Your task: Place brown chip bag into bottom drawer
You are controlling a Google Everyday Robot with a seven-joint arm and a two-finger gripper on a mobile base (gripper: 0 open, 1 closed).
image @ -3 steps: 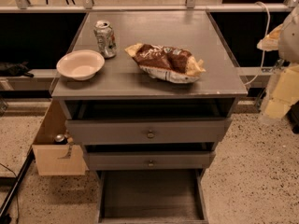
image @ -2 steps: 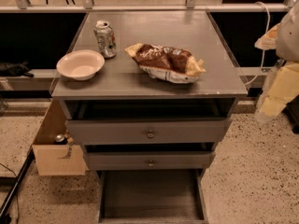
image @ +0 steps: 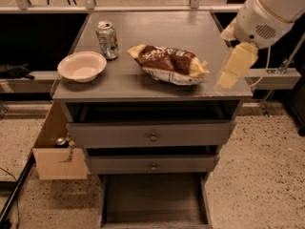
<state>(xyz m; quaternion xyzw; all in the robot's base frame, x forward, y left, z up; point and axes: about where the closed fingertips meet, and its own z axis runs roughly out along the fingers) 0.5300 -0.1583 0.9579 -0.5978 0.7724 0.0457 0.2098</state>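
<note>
Camera view, pincer (image: 228, 79) beside brown chip bag (image: 167, 62)

brown chip bag (image: 167, 63) is lying on the cabinet top (image: 157, 23), right of centre. Soda can (image: 107, 39) is standing behind and left of it. Bowl (image: 82, 66) is sitting further left, in front of the can, by the left edge. Gripper (image: 236, 66) is hanging over the top's right front corner, near the bag, apart from it. Bottom drawer (image: 155, 199) is sitting pulled out, under the middle drawer (image: 152, 163) and top drawer (image: 152, 133). Box (image: 57, 161) is sitting against the cabinet's left side.
</note>
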